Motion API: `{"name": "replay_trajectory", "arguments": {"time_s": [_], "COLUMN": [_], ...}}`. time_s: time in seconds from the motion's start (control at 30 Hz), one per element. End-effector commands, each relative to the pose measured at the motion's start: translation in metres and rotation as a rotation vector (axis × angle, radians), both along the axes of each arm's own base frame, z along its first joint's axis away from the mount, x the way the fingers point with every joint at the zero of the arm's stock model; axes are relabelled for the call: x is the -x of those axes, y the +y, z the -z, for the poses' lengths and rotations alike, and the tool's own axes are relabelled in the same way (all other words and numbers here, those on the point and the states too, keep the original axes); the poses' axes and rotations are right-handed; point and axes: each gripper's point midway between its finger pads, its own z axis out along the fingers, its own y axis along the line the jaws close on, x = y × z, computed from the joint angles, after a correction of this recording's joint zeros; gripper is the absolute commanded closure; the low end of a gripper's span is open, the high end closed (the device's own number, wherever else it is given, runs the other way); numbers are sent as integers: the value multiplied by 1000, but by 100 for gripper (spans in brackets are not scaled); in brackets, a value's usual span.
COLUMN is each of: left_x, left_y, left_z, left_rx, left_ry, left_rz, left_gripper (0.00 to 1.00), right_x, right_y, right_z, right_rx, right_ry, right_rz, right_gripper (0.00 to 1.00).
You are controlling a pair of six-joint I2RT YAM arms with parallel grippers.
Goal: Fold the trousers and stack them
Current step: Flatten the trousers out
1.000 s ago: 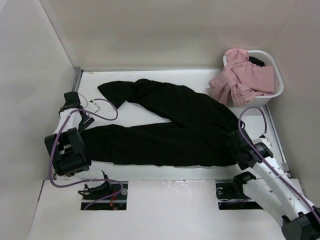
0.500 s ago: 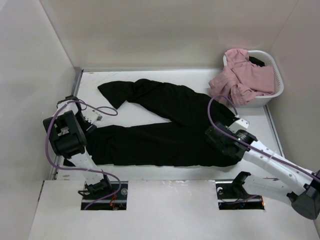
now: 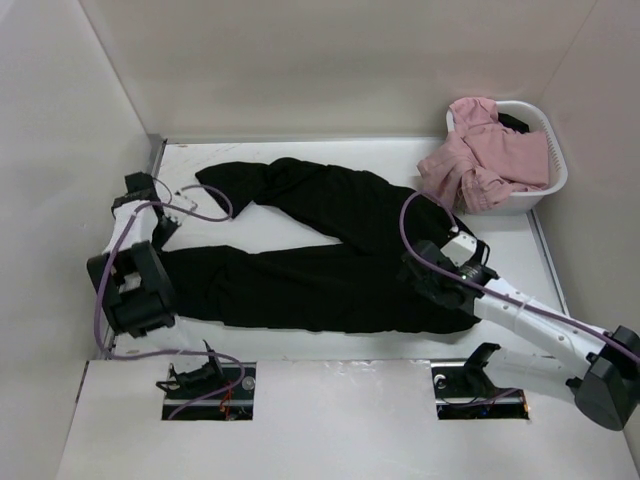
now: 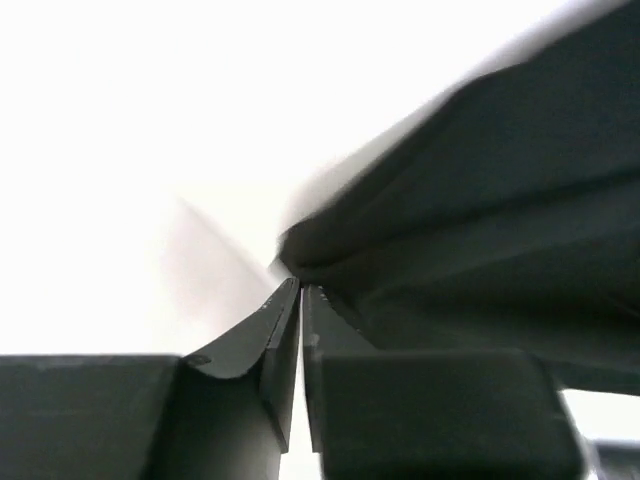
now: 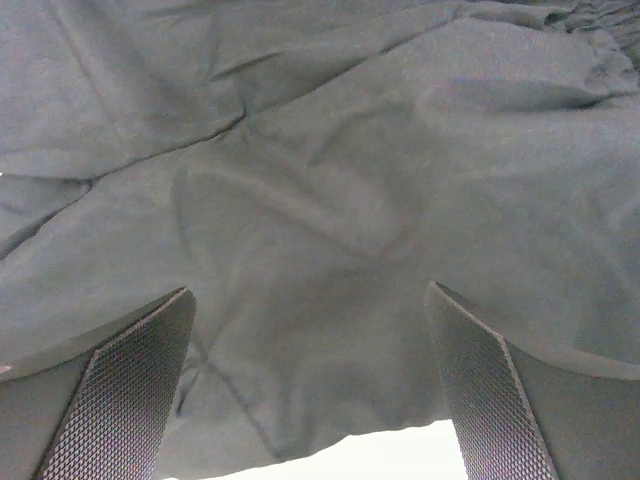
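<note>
The trousers point(image 3: 330, 270) lie spread flat across the middle of the table point(image 3: 380, 158), with both legs reaching to the left and the waist at the right. The left gripper point(image 4: 300, 290) is closed on the very edge of the near leg's end. This bite looks thin, so I judge the cloth may slip out when the arm lifts. The right gripper point(image 5: 310, 395) hangs wide open just above the waist part and holds nothing. If only the left side pulls, the soft cloth may drag and wrinkle instead of folding.

At the far right stands a white basket point(image 3: 556, 170). Pink clothes point(image 3: 480, 155) hang over its rim near the waist, and a wide swing of the right arm could catch them. The left arm's purple cable point(image 3: 230, 207) loops near the far leg's end.
</note>
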Motion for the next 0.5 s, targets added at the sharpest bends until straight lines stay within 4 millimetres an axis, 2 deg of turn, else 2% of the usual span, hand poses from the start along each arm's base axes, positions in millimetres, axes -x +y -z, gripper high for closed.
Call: {"name": "replay_trajectory", "arguments": {"time_s": [0.0, 0.07, 0.1, 0.17, 0.2, 0.23, 0.3, 0.37, 0.43, 0.47], "left_x": [-38, -27, -22, -13, -12, -17, -41, -78, -110, -122], "left_y": [9, 1, 0, 4, 4, 5, 0, -41, -97, -122], "left_z": [-79, -63, -54, -44, -44, -52, -84, -116, -130, -129], "left_rx": [-106, -99, -98, -103, -106, -108, -97, -21, 49, 75], "left_ry": [-343, -298, -268, -224, -216, -242, -365, -494, -543, -548], "left_rz": [-24, -3, 6, 1, 2, 0, 6, 101, 209, 249], "left_gripper": [92, 82, 74, 52, 47, 46, 42, 36, 35, 35], "right_x": [-14, -17, -19, -24, -27, -29, -34, -40, -47, -50], "right_y": [8, 8, 7, 3, -1, -7, -19, -34, -50, -56], "right_z": [3, 6, 5, -3, -9, -15, -28, -37, -43, -44], "right_rx": [-24, -23, -25, -32, -36, -35, -32, -24, -5, 5], "right_ry": [-23, -14, -16, -41, -58, -75, -108, -129, -134, -134], "right_rz": [-3, 0, 5, 11, 17, 20, 30, 48, 63, 67], "right_gripper": [0, 0, 0, 0, 0, 0, 0, 0, 0, 0]}}
